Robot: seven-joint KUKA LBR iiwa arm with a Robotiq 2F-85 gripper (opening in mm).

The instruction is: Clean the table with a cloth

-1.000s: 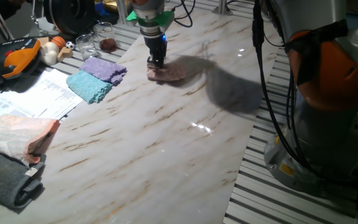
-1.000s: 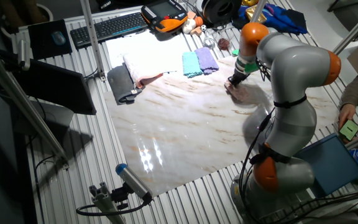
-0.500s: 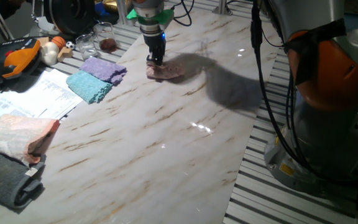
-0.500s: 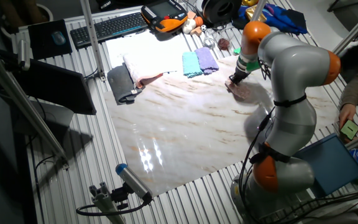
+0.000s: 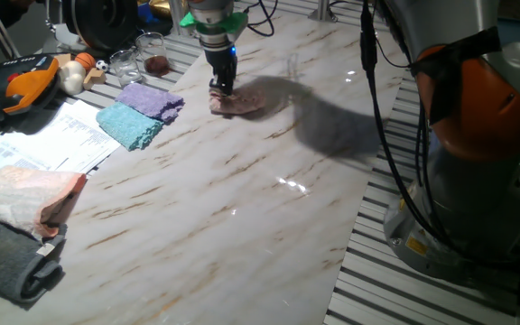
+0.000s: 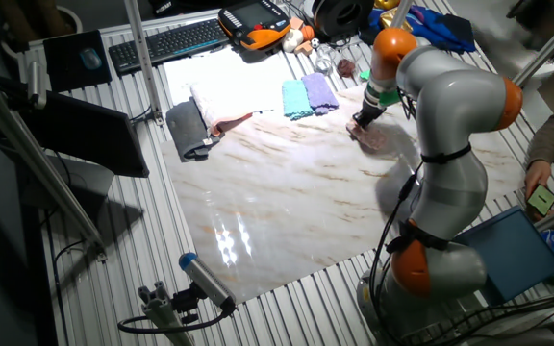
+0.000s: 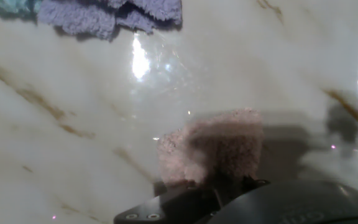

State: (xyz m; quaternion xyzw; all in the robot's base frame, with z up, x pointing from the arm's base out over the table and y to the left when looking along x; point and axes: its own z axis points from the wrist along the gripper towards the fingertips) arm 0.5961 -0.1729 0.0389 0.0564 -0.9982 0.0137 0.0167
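Note:
The small dusty-pink cloth (image 5: 242, 104) lies on the white marble table (image 5: 242, 190) near its far edge. It also shows in the other fixed view (image 6: 373, 138) and in the hand view (image 7: 213, 146). My gripper (image 5: 220, 90) points straight down and presses on the cloth's left end, fingers closed on it. It also shows in the other fixed view (image 6: 359, 125). In the hand view the cloth sticks out from under the gripper body, and the fingertips are hidden.
A purple cloth (image 5: 150, 97) and a teal cloth (image 5: 131, 125) lie left of the gripper. A pale peach cloth (image 5: 27, 194), a grey cloth (image 5: 12, 260) and papers (image 5: 39, 144) sit at the left. Glasses (image 5: 126, 61) and clutter stand at the back.
The gripper has slid the pink cloth a little to the left and farther back across the table.

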